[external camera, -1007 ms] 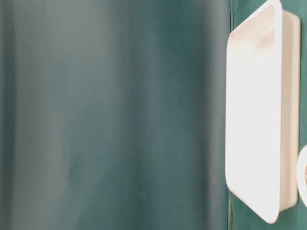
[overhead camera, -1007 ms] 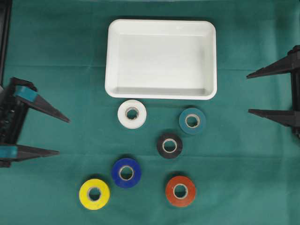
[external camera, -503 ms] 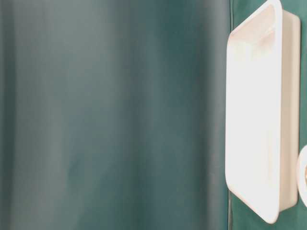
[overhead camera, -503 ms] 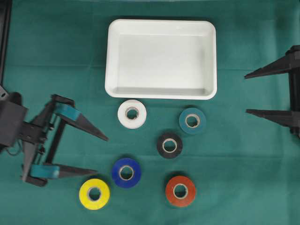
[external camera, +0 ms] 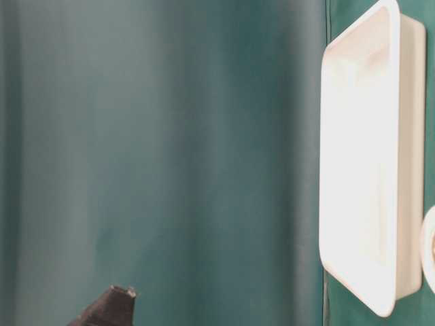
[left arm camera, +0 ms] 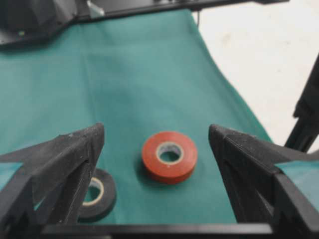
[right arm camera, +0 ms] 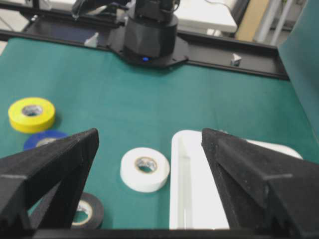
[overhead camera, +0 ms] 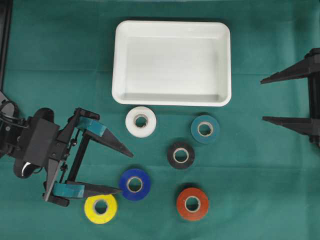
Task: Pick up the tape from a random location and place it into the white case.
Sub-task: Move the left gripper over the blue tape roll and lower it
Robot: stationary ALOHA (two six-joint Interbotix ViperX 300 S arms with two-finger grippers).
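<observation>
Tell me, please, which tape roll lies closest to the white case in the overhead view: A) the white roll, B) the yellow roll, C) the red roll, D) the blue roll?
A: the white roll lies just below the near rim of the white case, while the yellow roll, red roll and blue roll all lie farther down the cloth.

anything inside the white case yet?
No. The white case shows only its bare white floor in the overhead view; all six tape rolls lie on the green cloth outside it. Nothing covers it, though the table-level view is overexposed.
</observation>
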